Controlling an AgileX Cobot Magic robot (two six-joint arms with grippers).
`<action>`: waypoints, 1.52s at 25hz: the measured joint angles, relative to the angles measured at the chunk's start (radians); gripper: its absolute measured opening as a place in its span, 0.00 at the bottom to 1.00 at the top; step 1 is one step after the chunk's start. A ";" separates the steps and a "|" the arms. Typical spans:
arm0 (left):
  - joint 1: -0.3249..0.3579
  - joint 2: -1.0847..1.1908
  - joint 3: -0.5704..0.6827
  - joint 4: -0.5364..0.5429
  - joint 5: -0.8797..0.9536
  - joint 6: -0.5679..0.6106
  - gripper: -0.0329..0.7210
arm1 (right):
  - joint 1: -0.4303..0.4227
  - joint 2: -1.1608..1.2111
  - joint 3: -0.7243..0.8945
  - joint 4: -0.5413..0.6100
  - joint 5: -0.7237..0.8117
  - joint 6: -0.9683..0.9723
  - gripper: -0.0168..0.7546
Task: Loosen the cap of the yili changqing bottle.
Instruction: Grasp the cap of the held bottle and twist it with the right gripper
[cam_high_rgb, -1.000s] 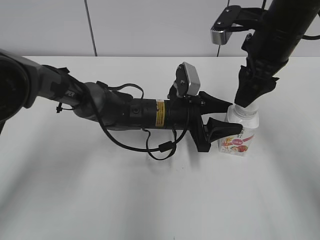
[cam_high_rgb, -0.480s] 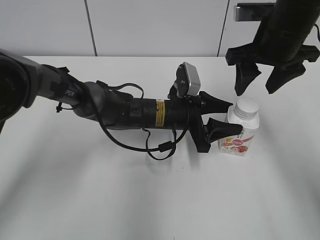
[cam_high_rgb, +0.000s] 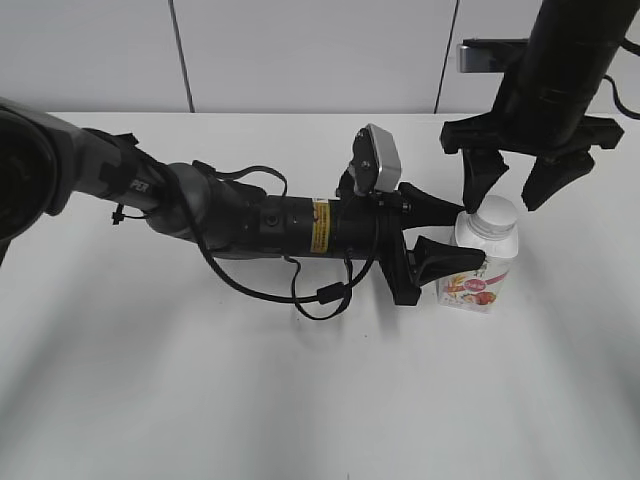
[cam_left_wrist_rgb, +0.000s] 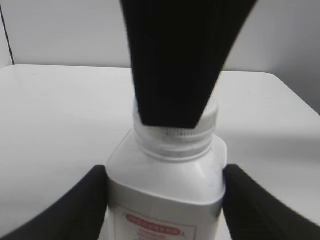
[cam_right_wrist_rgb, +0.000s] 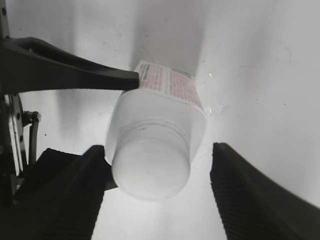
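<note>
The yili changqing bottle (cam_high_rgb: 478, 275), white with a pink-red fruit label, stands upright on the table at the right. Its white cap (cam_high_rgb: 496, 213) sits on the neck. My left gripper (cam_high_rgb: 452, 236) reaches in from the left and is shut on the bottle's body; the left wrist view shows both jaws pressed on the bottle (cam_left_wrist_rgb: 165, 185) below the cap (cam_left_wrist_rgb: 175, 137). My right gripper (cam_high_rgb: 510, 193) hangs from above, open, with its fingers on either side of the cap and apart from it; the right wrist view shows the cap (cam_right_wrist_rgb: 151, 170) between the spread jaws (cam_right_wrist_rgb: 160, 195).
The white table (cam_high_rgb: 200, 380) stretches to the left and front. A grey wall stands behind it. My left arm (cam_high_rgb: 250, 222) lies across the table's middle with a loose black cable (cam_high_rgb: 320, 295) under it.
A few seconds ago my right gripper was shut on the cap. It let go, opened and lifted, turned about its axis, then came back down to straddle the cap. The left gripper and bottle stayed still.
</note>
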 joint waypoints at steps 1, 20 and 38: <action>0.000 0.000 0.000 0.000 0.000 0.000 0.61 | 0.000 0.001 0.000 0.000 0.001 0.000 0.69; 0.000 0.000 0.000 0.000 0.001 0.000 0.61 | 0.001 0.030 0.001 0.003 0.003 -0.017 0.54; 0.000 0.000 0.000 0.002 0.000 0.000 0.61 | 0.001 0.030 0.001 0.004 0.009 -1.244 0.53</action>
